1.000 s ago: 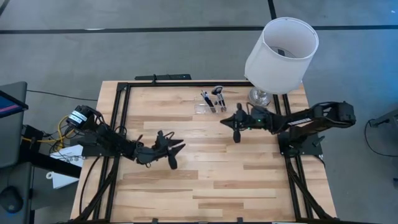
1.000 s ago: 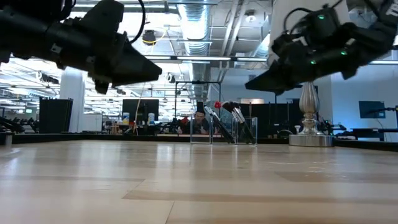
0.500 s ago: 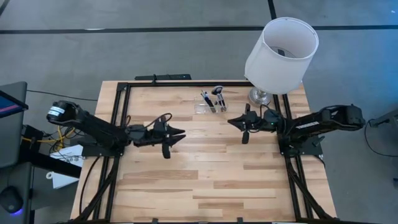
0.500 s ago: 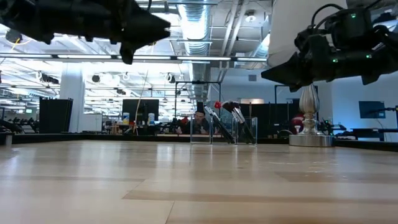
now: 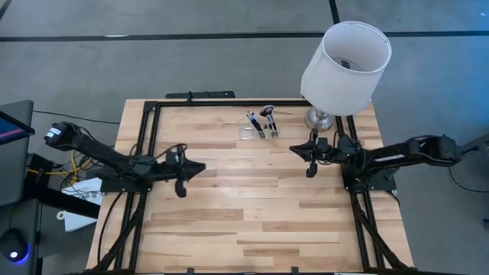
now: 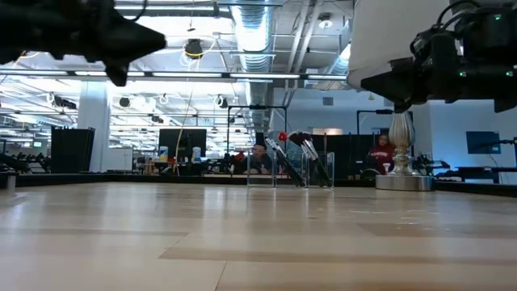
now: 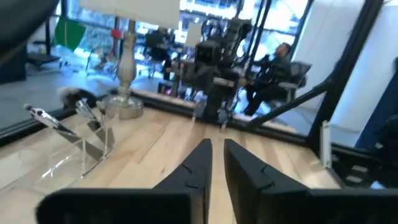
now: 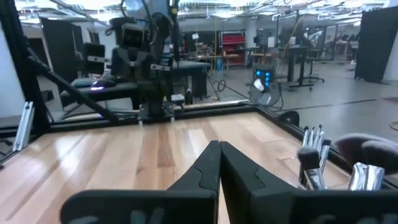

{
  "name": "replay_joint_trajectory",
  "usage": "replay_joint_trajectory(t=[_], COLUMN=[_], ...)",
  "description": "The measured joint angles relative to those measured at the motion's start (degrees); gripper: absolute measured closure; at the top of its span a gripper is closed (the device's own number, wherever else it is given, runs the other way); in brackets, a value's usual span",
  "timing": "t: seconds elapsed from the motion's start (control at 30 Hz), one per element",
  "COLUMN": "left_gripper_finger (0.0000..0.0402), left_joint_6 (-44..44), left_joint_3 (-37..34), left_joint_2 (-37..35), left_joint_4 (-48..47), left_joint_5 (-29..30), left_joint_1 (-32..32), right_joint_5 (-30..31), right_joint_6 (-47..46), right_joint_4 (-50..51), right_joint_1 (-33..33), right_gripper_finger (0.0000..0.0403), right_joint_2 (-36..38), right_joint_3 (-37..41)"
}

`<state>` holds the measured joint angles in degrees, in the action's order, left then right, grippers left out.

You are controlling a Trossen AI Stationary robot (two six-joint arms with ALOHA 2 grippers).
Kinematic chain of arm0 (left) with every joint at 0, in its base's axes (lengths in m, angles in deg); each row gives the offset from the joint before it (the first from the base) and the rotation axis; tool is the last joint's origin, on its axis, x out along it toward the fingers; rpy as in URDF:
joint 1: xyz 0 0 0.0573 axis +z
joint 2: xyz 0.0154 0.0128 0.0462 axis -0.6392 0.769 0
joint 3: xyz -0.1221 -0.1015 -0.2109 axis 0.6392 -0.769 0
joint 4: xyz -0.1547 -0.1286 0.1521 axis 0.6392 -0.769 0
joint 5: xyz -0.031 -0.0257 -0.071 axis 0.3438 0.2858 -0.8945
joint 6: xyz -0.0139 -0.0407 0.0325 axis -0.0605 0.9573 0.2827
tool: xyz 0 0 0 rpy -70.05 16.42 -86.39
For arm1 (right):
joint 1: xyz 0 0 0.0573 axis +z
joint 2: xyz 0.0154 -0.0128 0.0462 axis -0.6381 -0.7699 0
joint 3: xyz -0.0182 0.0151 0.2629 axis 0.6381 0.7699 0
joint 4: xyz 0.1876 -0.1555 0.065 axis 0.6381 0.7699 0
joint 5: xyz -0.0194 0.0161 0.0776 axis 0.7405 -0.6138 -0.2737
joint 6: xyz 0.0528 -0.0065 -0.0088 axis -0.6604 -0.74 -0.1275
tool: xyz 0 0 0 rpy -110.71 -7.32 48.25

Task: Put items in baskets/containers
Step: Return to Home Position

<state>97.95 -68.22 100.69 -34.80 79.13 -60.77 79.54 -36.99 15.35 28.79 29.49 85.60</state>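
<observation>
The clear container (image 5: pixel 258 128) stands at the table's far middle. Several slim brushes (image 5: pixel 264 118) stand in it, leaning against its walls; they also show in the low view (image 6: pixel 300 153). My left gripper (image 5: pixel 202 167) hovers above the table's left half, pointing level toward the right. Its fingers (image 7: pixel 202 163) are a narrow gap apart with nothing between them. My right gripper (image 5: pixel 294 150) hovers near the lamp, pointing level toward the left. It is shut and empty (image 8: pixel 218 149). Both grippers are well clear of the container.
A lamp with a big white shade (image 5: pixel 345 59) stands at the far right corner on a silver foot (image 6: pixel 401 179), close behind my right arm. A black frame (image 5: pixel 153 122) runs round the table's edges. Bare wood (image 5: pixel 252 206) fills the middle and near half.
Both arms have drawn back from the table's middle. My left gripper has risen, tipped up to level and gone toward the left edge, its fingers closing from about a quarter open to a narrow gap. My right gripper has gone toward the right edge, staying shut.
</observation>
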Motion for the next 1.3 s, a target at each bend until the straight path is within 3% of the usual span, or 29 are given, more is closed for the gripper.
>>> replay_joint_trajectory(t=[0.27, 0.47, 0.73, 1.03, 1.3], left_gripper_finger=[0.0395, 0.0396, 0.0396, 0.0396, 0.0396], left_joint_6=[-6.5, -10.5, -13.2, -13.1, -9.6], left_joint_3=[-6.1, -7.2, -7.3, -7.3, -7.3], left_joint_2=[-11.3, -16.8, -19.2, -19.6, -24.5], left_joint_4=[3.0, 3.2, 2.7, 1.0, -6.2], left_joint_5=[0.2, -4.4, -4.8, -5.9, -9.3], left_joint_1=[-0.6, -0.5, -0.5, -0.5, -0.5], right_joint_5=[-0.2, -0.2, 4.2, 4.6, 4.6], right_joint_6=[-1.9, -3.4, -2.8, -2.3, -1.1], right_joint_4=[3.8, 2.3, 2.4, 3.7, 10.3], right_joint_1=[3.9, 7.7, 10.7, 10.7, 10.7], right_gripper_finger=[0.0402, 0.0402, 0.0402, 0.0402, 0.0402], right_joint_2=[0.8, 0.8, 0.8, 0.8, 8.3], right_joint_3=[0.0, 0.1, 0.1, 0.1, 0.1])
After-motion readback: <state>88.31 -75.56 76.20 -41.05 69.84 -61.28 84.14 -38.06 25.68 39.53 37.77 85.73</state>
